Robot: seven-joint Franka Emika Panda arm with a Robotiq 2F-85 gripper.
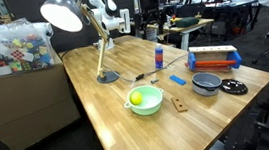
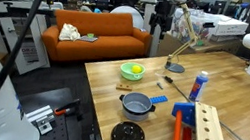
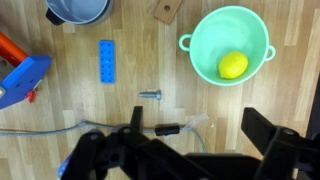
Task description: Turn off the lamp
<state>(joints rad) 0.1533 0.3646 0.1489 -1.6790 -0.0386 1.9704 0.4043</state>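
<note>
The lamp (image 1: pixel 64 13) stands at the far left of the wooden table, with a silver-grey dome shade, a slanted wooden arm and a round dark base (image 1: pixel 108 78). It also shows in an exterior view (image 2: pixel 183 37). Its thin cord with a dark inline switch (image 3: pixel 168 129) lies on the table in the wrist view. My gripper (image 3: pixel 200 135) hangs open and empty above the table, with the switch between its fingers and nearer the left one. The gripper shows in both exterior views (image 1: pixel 151 28) (image 2: pixel 159 20), well above the table.
A green bowl (image 3: pixel 205 60) holding a lemon (image 3: pixel 232 66), a blue block (image 3: pixel 107 60), a screw (image 3: pixel 150 94), a grey pot (image 1: pixel 207 82), a black lid (image 1: pixel 233 88), a blue bottle (image 1: pixel 159 55) and a wooden toy box (image 1: pixel 214 59) are on the table. A bin of clutter (image 1: pixel 11 48) stands beside it.
</note>
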